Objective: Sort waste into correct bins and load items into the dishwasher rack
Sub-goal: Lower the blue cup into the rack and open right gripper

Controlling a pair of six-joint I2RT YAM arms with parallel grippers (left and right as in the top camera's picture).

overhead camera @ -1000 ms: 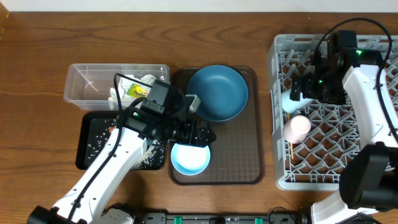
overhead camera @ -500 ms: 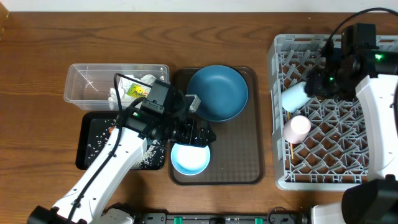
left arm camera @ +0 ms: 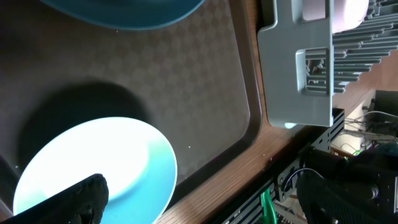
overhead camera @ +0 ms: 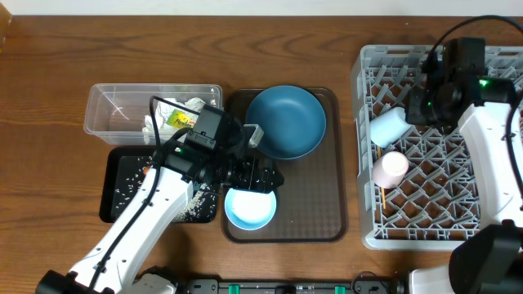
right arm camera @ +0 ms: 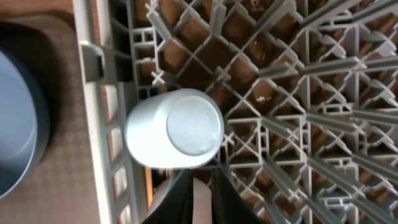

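Note:
The light blue cup [overhead camera: 390,126] lies in the grey dishwasher rack [overhead camera: 365,212] near its left wall, its base facing the right wrist camera [right arm camera: 175,137]. The pinkish-white cup [overhead camera: 391,167] rests just in front of it. My right gripper [overhead camera: 418,109] hovers above the rack to the right of the blue cup, jaws drawn together and empty [right arm camera: 200,202]. My left gripper [overhead camera: 255,178] is open over the light blue bowl [overhead camera: 249,208] on the brown tray [overhead camera: 319,204]. One of its fingers [left arm camera: 84,196] hangs over the bowl [left arm camera: 118,162]. The blue plate [overhead camera: 286,121] sits behind the bowl.
The clear tub [overhead camera: 114,114] holds paper wads [overhead camera: 176,114]. The black bin [overhead camera: 122,188] with scattered rice lies in front of it, partly under my left arm. A chopstick [overhead camera: 381,198] lies in the rack's left edge. The table's front edge is close to the tray.
My right gripper has let go of the light blue cup, drawn back to the right and closed its jaws. The cup now lies in the rack. The left arm has not moved.

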